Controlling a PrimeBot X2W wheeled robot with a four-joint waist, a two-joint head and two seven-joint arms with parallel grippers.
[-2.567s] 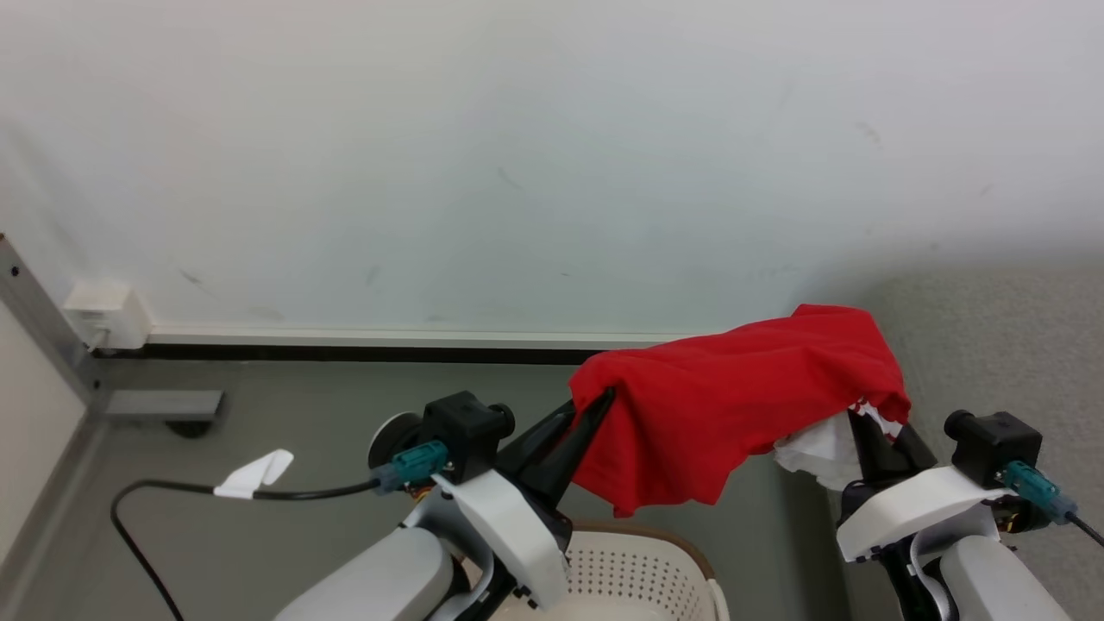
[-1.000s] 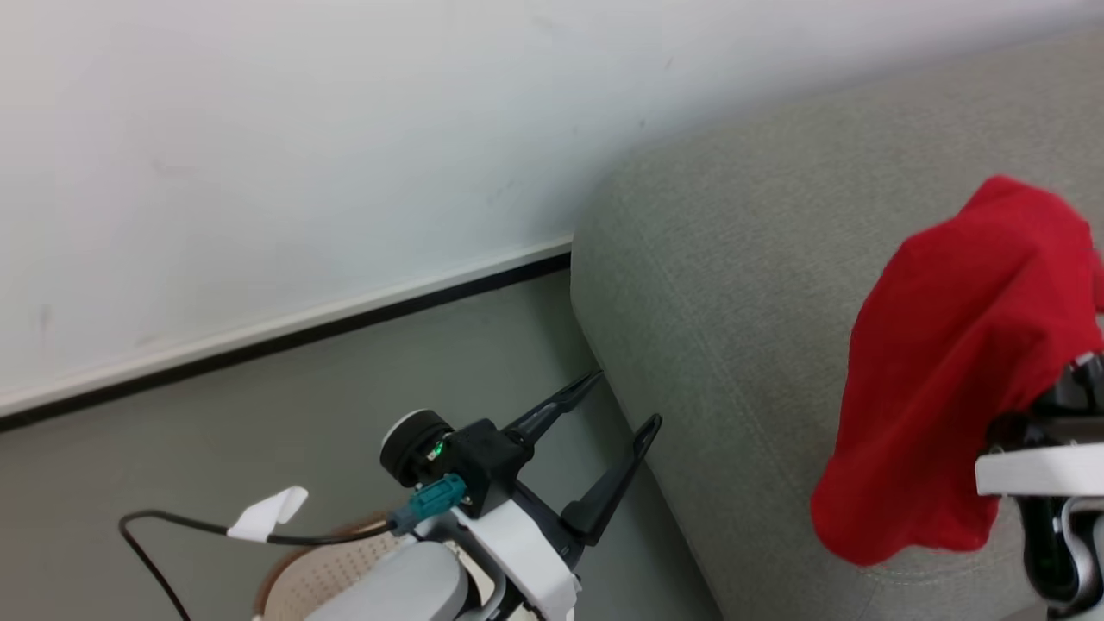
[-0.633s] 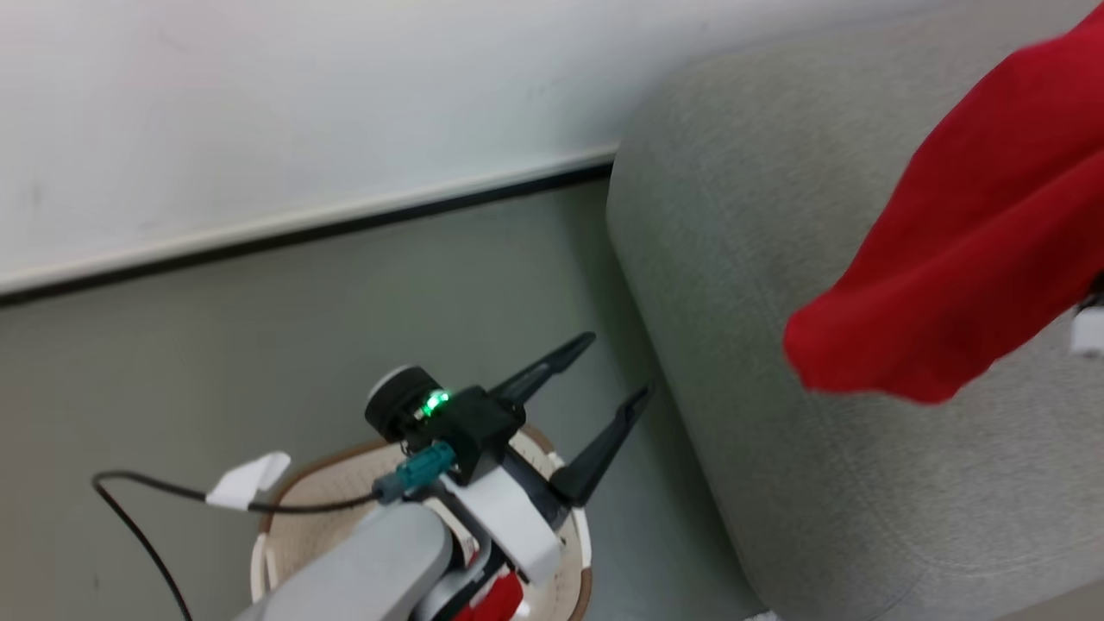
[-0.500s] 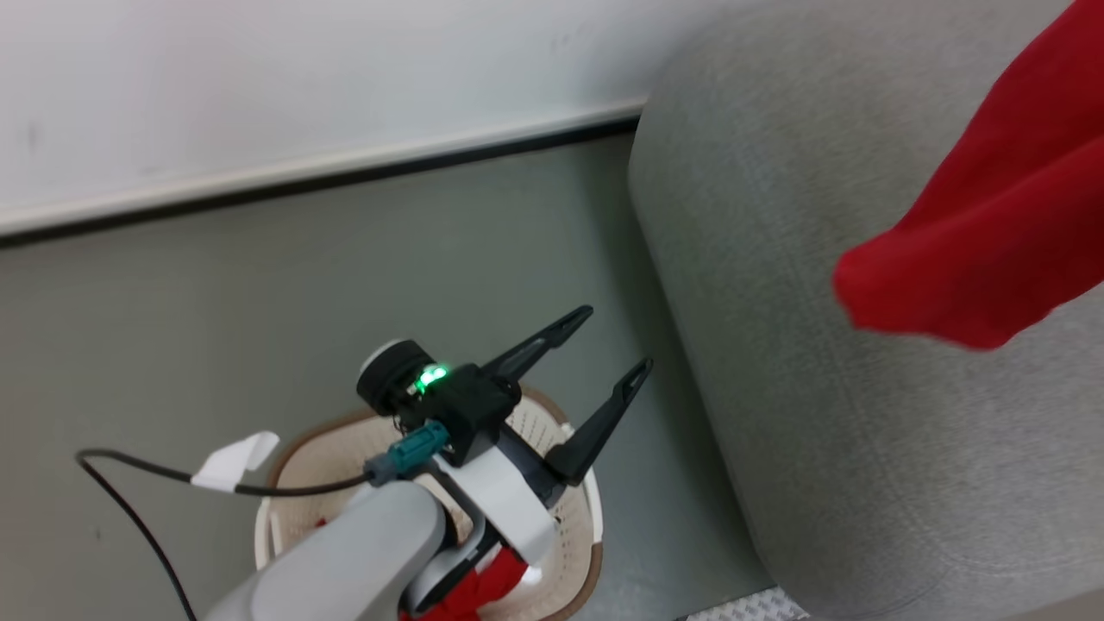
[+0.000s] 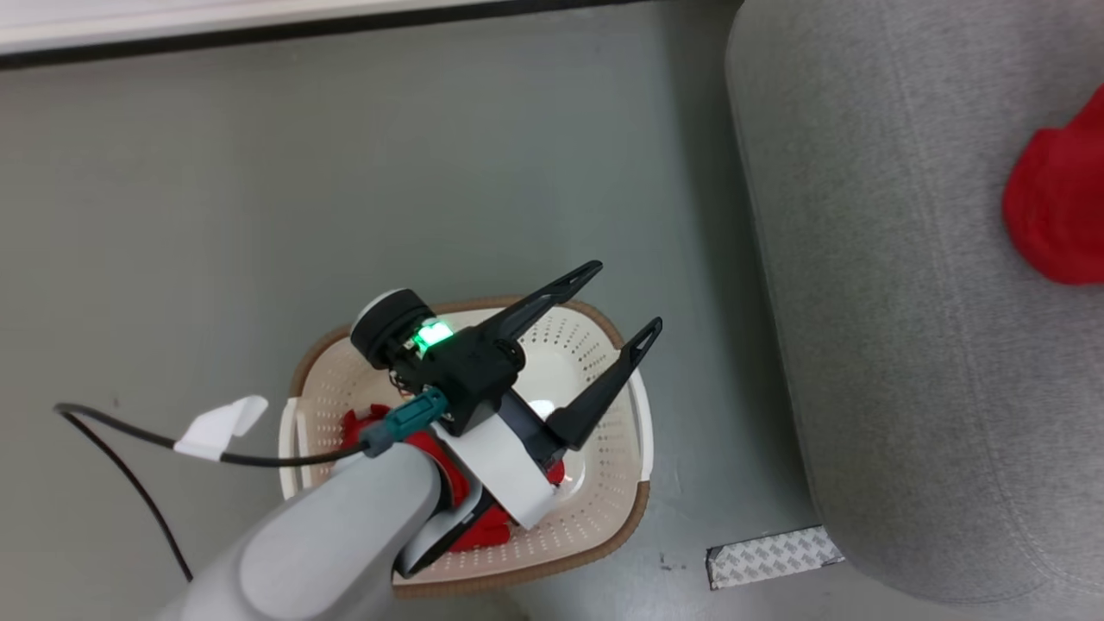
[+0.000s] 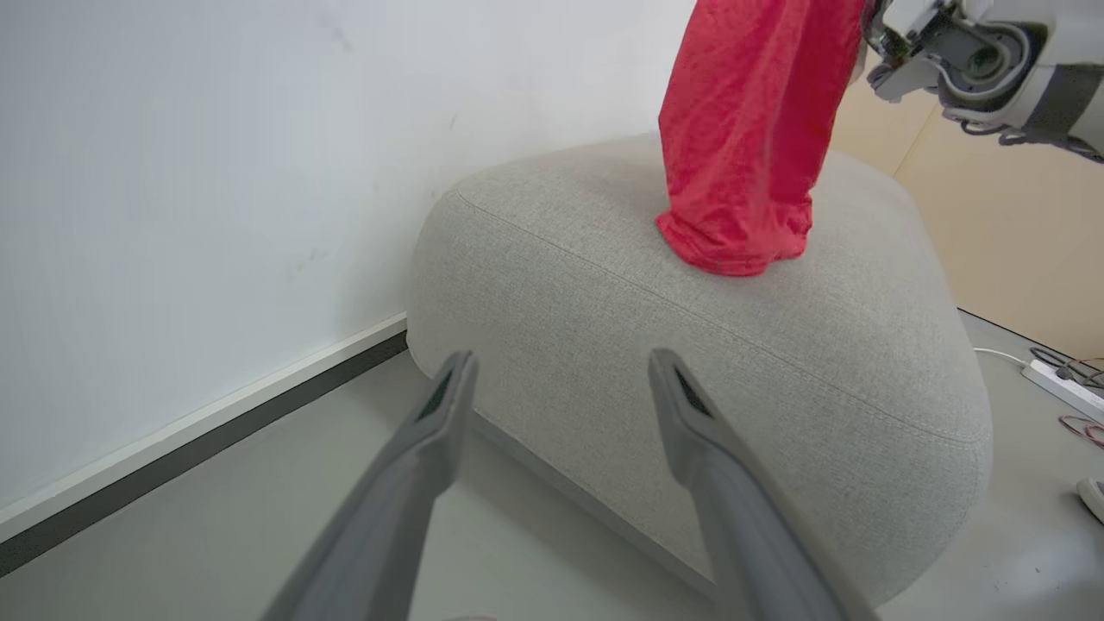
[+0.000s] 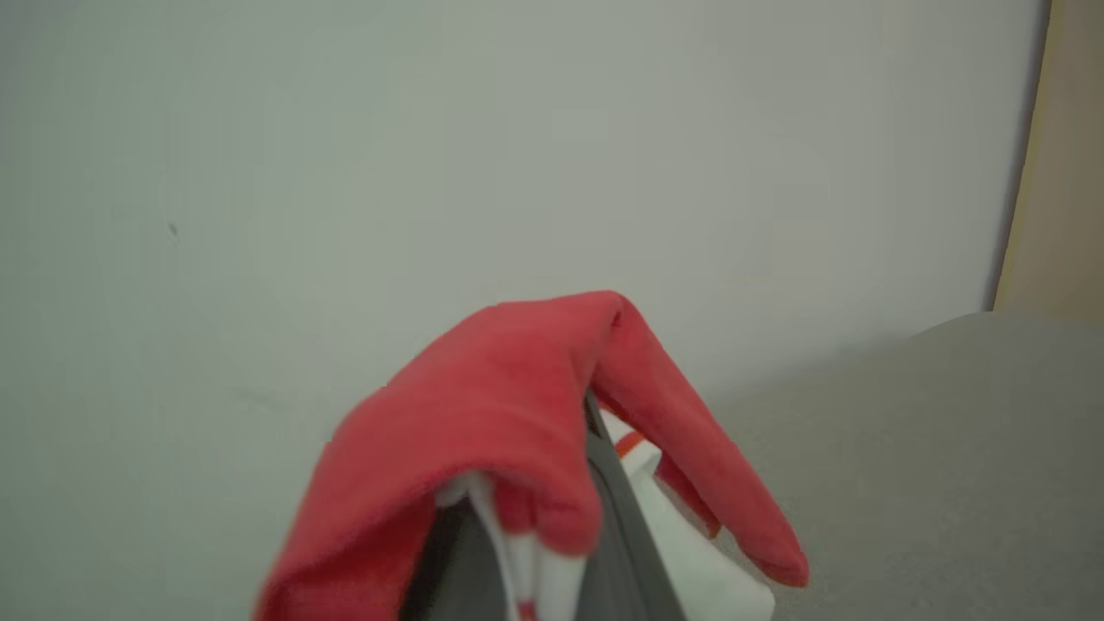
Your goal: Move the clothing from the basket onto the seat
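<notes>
Black-fingered left claw (image 5: 625, 297) is hovering, fingers spread, over the basket (image 5: 634, 509), its forearm (image 5: 345, 535) hiding much of the red clothing (image 5: 483, 528) inside. A tape patch (image 5: 768, 556) is lying between basket and seat (image 5: 906, 345), above which the right claw (image 7: 539, 466) is clamping another garment (image 6: 742, 129), hem touching it.

Soft matt red cloth clothing (image 6: 742, 129), coarse-woven grey fabric seat (image 5: 906, 345), perforated plastic basket (image 5: 608, 483), smooth matt floor (image 5: 259, 172)

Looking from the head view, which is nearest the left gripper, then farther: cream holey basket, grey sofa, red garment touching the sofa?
1. Cream plastic basket, right below the left gripper.
2. Grey fabric sofa, to its right.
3. Red garment, far right over the sofa.
</notes>
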